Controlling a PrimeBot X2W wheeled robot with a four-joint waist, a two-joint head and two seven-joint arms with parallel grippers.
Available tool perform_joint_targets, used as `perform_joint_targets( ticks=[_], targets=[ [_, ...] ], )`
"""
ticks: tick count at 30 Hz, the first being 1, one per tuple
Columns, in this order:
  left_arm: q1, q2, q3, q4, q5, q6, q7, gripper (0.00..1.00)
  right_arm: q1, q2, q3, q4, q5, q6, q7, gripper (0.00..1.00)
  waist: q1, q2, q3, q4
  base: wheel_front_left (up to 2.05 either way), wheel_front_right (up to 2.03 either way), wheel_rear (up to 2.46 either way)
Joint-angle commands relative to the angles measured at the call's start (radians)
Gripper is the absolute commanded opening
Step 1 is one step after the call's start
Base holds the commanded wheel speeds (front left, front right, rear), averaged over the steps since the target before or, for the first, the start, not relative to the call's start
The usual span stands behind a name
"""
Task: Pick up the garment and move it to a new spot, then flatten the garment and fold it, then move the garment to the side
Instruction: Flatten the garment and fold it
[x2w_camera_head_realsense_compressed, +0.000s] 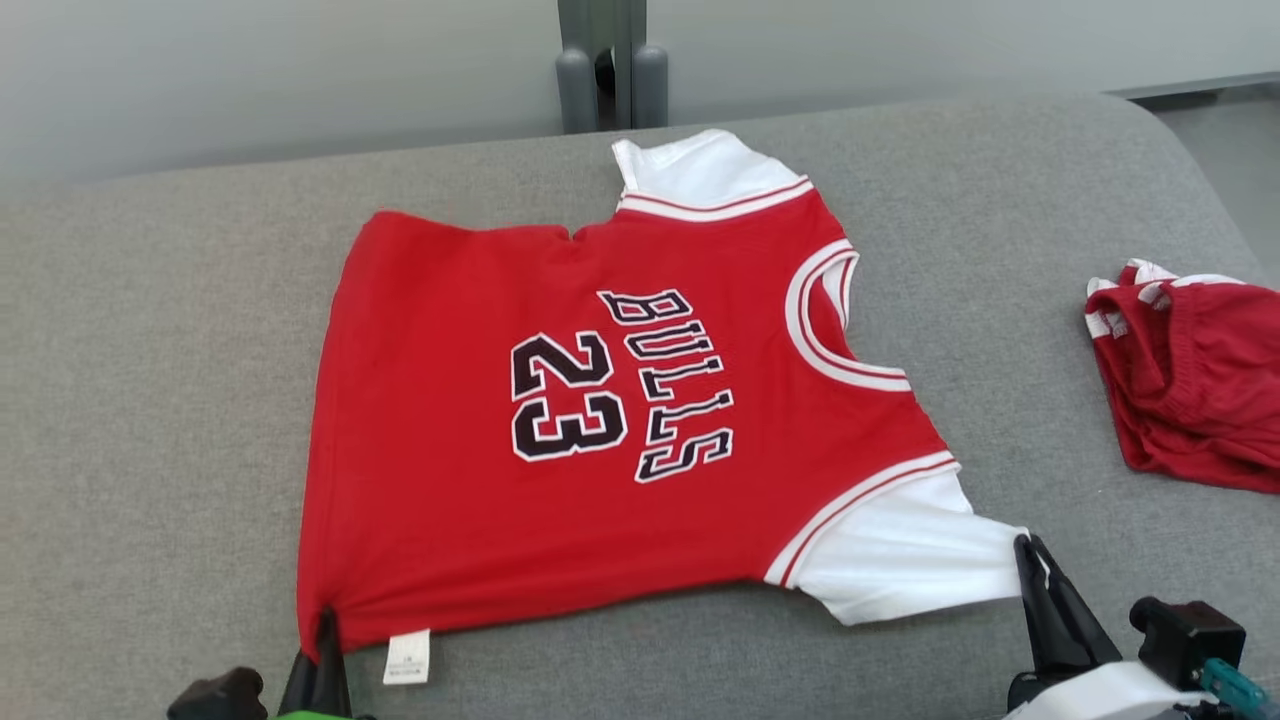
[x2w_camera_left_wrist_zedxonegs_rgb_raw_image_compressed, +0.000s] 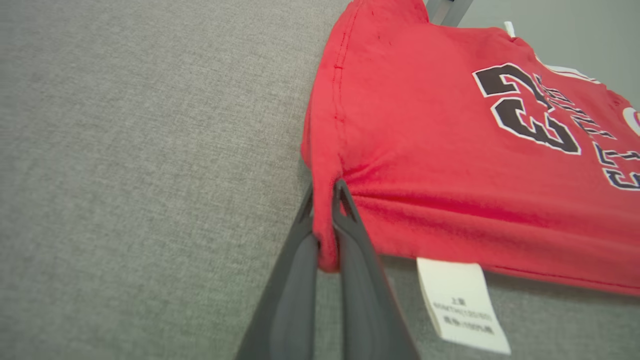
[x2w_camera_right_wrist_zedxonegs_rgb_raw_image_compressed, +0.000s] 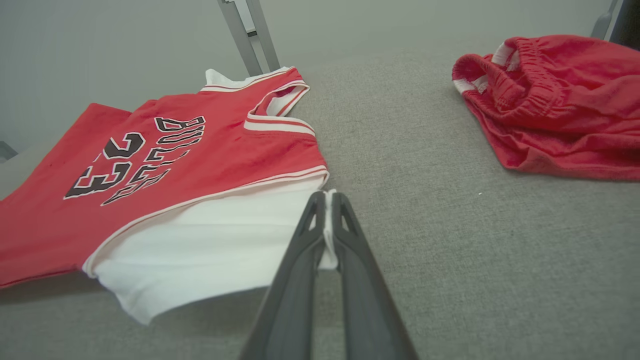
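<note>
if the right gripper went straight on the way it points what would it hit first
Probably the jersey: the right gripper is shut on its white sleeve corner, with the red shoulder beyond. Depth is unclear; it might skim the grey cushion.

Left gripper (x2w_camera_head_realsense_compressed: 325, 628), clamped on the jersey (x2w_camera_head_realsense_compressed: 560, 420) at its hem corner: I read bare grey cushion (x2w_camera_head_realsense_compressed: 150, 400) to its left and ahead-left, an open run out to the cushion's edge. To its right the jersey covers the cushion across to the right gripper (x2w_camera_head_realsense_compressed: 1027, 548), which pinches the white sleeve.

Right of the right gripper: a strip of bare cushion, then red shorts (x2w_camera_head_realsense_compressed: 1190, 390) heaped ahead-right, apart from the jersey. I see a passable lane between the two.

Far ahead of both grippers, just beyond the jersey's other sleeve, a grey upright post (x2w_camera_head_realsense_compressed: 610, 70) stands at the cushion's far edge.
</note>
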Motion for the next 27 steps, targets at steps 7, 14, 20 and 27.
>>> perform_joint_targets(
  ticks=[7,14,20,27],
  targets=[
    [0.089,0.01,-0.031,-0.091,0.008,-0.007,0.0,0.0,0.056,-0.017,-0.024,-0.095,-0.006,-0.003,-0.003,0.0,0.0,-0.0001,-0.061,0.017,0.0,0.0,0.0],
    [-0.017,0.009,-0.059,-0.108,0.045,-0.024,0.0,0.0,-0.105,-0.003,-0.033,-0.041,-0.036,-0.002,-0.003,0.0,0.0,-0.0001,-0.015,0.034,0.0,0.0,0.0],
    [-0.153,0.009,-0.093,-0.037,0.037,-0.001,0.0,0.0,-0.265,0.015,-0.047,0.069,-0.074,-0.002,-0.003,0.0,0.0,-0.0001,0.046,0.049,0.0,0.0,0.0],
    [-0.297,0.009,-0.162,0.064,0.024,0.046,0.0,0.0,-0.414,0.029,-0.057,0.19,-0.119,-0.002,-0.003,0.0,0.0,-0.0001,0.118,0.059,0.0,0.0,0.0]
  ],
)
